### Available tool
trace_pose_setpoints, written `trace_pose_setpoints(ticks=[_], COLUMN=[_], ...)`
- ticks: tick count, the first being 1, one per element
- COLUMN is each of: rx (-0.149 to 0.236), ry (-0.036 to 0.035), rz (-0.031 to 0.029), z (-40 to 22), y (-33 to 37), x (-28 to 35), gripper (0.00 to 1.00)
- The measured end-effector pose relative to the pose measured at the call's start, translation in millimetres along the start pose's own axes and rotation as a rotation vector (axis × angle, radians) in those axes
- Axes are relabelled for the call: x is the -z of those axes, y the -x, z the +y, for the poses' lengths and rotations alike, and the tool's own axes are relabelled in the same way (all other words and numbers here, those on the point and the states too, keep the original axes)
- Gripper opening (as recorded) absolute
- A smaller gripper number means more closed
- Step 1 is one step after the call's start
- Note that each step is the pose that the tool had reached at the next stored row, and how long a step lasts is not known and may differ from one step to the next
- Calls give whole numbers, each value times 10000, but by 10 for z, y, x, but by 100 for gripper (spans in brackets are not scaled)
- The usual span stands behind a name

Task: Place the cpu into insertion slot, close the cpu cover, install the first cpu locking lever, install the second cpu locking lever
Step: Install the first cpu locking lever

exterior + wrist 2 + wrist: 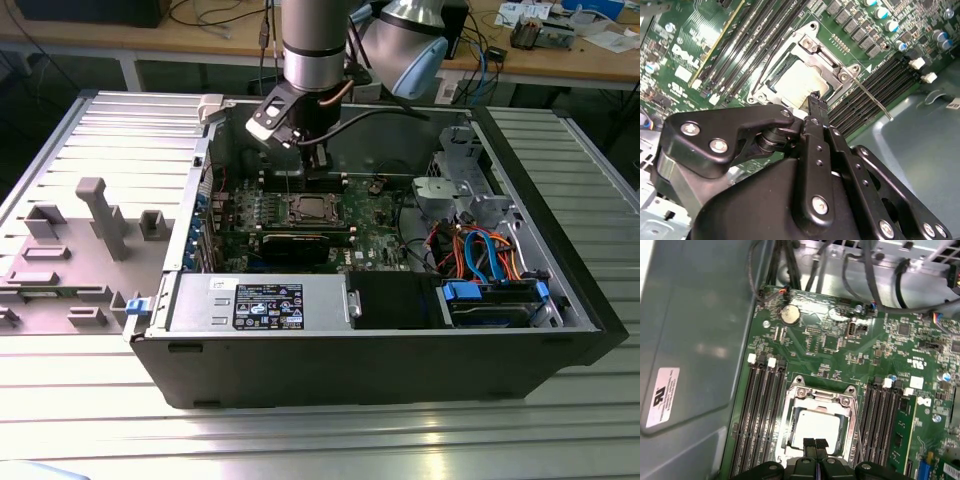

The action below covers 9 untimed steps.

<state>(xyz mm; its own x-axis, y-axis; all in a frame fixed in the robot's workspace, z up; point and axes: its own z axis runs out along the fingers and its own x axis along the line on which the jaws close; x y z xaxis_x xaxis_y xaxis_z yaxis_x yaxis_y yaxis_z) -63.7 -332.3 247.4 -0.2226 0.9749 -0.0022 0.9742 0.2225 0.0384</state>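
The silver square cpu (816, 426) sits in the metal-framed insertion slot (798, 382) under the thin silver cpu cover (821, 399). The black gripper (815, 444), fingers (809, 445) together and empty, hovers at its edge. Lever 1 (873, 98), a thin wire, apparently needs a precise push.

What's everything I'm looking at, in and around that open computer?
computer case: one, black, open, on the grey metal table.
circuit board: one, green, inside the case.
cpu: one, silver, mid-board.
cpu cover: one, silver frame, around the cpu.
memory slots: two banks, black, flanking the cpu.
coin battery: one, silver, on the board.
power supply: one, silver, inside the case.
cables: several, blue and orange, case's end at the exterior view's right.
plastic fixtures: several, grey, on the table, exterior view's left.
arm: one, grey, reaching into the case.
gripper: one, black, shut, at the cpu's edge.
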Motion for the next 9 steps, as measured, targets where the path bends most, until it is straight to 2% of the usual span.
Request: trace_pose_setpoints(ticks=[2,5,9], rx=[354,384,386], ry=[1,0,0], rz=[13,14,14], z=[0,1,4], y=[0,0,0], x=[0,25,119], gripper=[11,11,11])
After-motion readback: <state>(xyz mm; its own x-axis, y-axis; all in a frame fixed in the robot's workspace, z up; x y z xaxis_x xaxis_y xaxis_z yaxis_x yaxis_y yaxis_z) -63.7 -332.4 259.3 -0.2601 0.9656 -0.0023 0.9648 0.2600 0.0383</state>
